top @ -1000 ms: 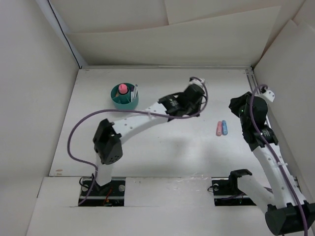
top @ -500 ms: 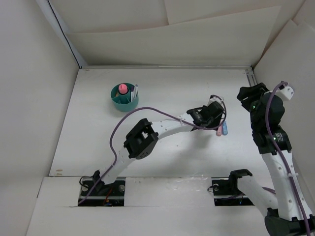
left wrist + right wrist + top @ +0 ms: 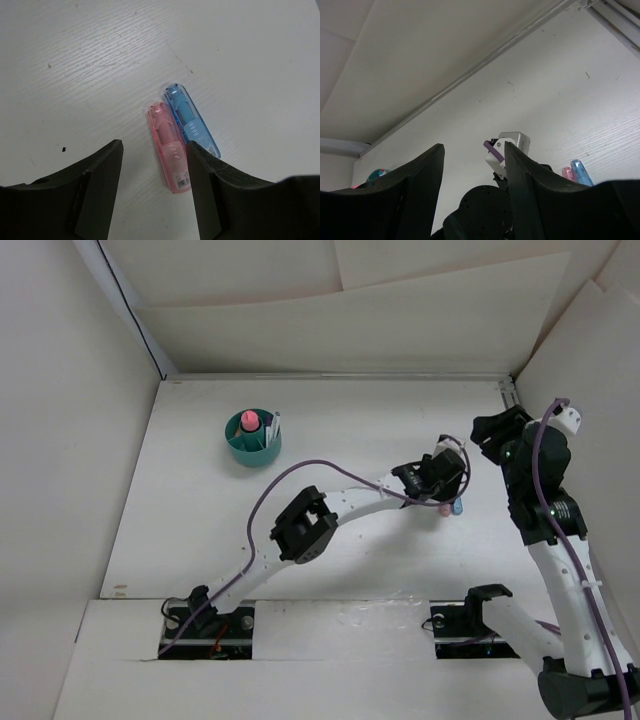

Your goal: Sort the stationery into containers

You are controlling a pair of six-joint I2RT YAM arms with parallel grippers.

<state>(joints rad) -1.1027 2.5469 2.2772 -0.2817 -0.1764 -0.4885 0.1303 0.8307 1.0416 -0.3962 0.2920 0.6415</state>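
Our left gripper (image 3: 154, 146) hangs spread and empty over the pink piece (image 3: 170, 150). The pink piece lies flat on the table (image 3: 75, 60), with the blue piece (image 3: 192, 122) touching its 3 o'clock side. In the wrist view both run from 11 to 5 o'clock, and the pink one sits against our right-hand finger (image 3: 205, 200), so we judge a shift toward 3 o'clock is needed. Our right gripper (image 3: 472, 150), also spread and empty, is farther away. The teal cup (image 3: 250, 453) stands well apart, toward 10 o'clock.

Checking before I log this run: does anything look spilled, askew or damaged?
Nothing damaged or spilled. The teal cup stands upright; the pink piece and blue piece lie side by side on the table, unsorted, under the open left claw.
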